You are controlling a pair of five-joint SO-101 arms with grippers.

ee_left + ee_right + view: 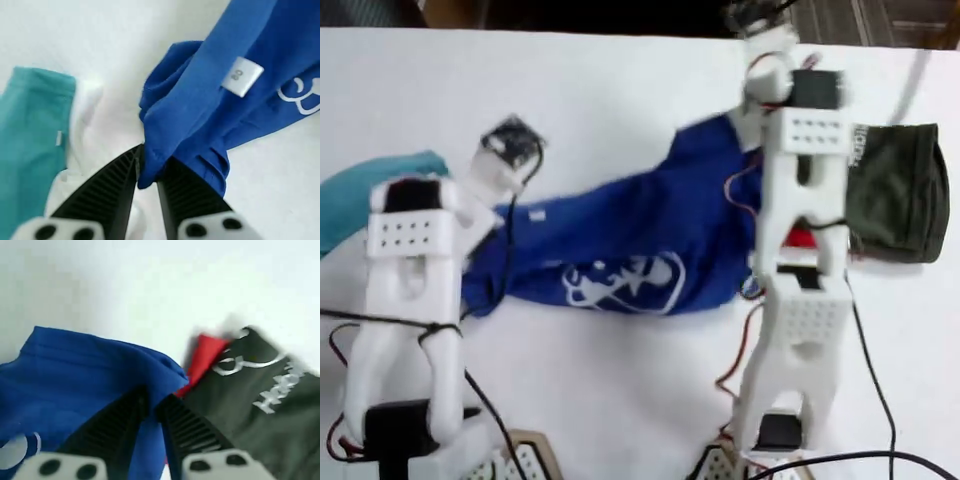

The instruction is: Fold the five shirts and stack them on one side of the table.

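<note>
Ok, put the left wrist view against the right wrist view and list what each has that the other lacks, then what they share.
Left wrist view, not the right: a teal shirt, a white cloth beside it, a white tag on the blue fabric, and the left gripper pinching a bunched edge.
Right wrist view, not the left: a dark shirt, a red shirt tucked under it, and the right gripper closed on a hem.
Both: the blue shirt, held at each end, and the white table.
</note>
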